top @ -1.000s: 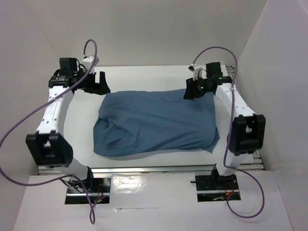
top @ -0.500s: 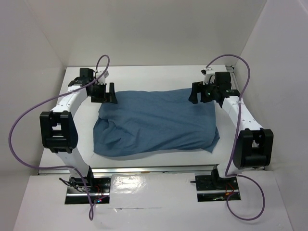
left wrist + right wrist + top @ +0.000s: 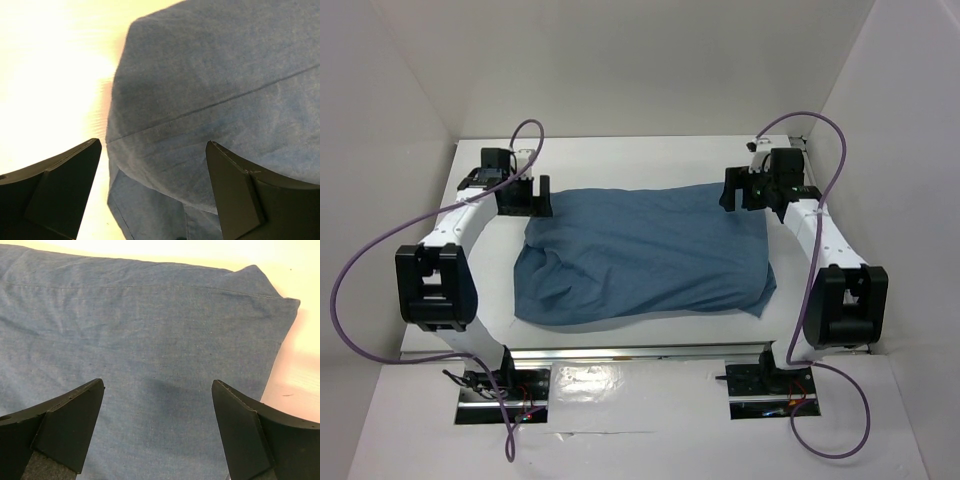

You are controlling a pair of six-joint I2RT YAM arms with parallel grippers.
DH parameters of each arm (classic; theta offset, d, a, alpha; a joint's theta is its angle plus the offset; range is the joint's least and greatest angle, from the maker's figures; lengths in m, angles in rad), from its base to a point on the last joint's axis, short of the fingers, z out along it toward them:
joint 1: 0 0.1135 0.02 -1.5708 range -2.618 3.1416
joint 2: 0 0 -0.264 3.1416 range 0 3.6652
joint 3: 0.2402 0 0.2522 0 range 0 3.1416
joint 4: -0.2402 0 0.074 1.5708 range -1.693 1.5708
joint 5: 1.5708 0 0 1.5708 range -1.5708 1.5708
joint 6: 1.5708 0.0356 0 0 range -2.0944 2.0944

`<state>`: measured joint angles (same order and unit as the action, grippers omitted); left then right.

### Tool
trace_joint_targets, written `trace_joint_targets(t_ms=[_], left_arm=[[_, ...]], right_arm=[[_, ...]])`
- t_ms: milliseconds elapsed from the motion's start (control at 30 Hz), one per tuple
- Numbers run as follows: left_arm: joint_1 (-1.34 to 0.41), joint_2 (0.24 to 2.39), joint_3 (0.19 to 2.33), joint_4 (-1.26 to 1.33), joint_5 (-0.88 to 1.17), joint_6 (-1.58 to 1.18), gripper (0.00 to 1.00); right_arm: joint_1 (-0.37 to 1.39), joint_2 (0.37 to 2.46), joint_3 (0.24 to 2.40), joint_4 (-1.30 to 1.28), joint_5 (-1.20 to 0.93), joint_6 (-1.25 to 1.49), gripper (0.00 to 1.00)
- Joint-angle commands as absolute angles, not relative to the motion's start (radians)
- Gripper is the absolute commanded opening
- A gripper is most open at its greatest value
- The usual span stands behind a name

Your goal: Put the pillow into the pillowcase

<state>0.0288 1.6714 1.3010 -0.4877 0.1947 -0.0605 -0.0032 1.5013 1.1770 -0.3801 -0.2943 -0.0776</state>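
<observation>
The dusty-blue pillowcase lies plump and wrinkled on the white table, bulging as if filled. No cream pillow shows in any view. My left gripper is open and empty at the pillowcase's far left corner; in the left wrist view its gripper hovers over the blue cloth edge and seam. My right gripper is open and empty at the far right corner; in the right wrist view its gripper hangs above the blue cloth near the corner.
White walls enclose the table on the left, back and right. Purple cables loop from both arms. A metal rail runs along the near edge by the arm bases.
The left arm has come down from a raised pose. The left gripper moved slightly toward the far left corner; the right gripper shifted a little right and away. The pillowcase has not moved.
</observation>
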Motion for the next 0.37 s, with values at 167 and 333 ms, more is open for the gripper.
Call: trace_joint_targets(t_ms=[167, 333], left_arm=[[0.015, 1.623, 1.293, -0.459, 0.129, -0.067, 1.0], [0.015, 1.614, 1.284, -0.459, 0.12, -0.067, 1.0]], right_arm=[[-0.009, 1.511, 1.197, -0.324, -0.284, -0.072, 0.96], [-0.009, 1.511, 1.197, -0.334, -0.305, -0.063, 0.96]])
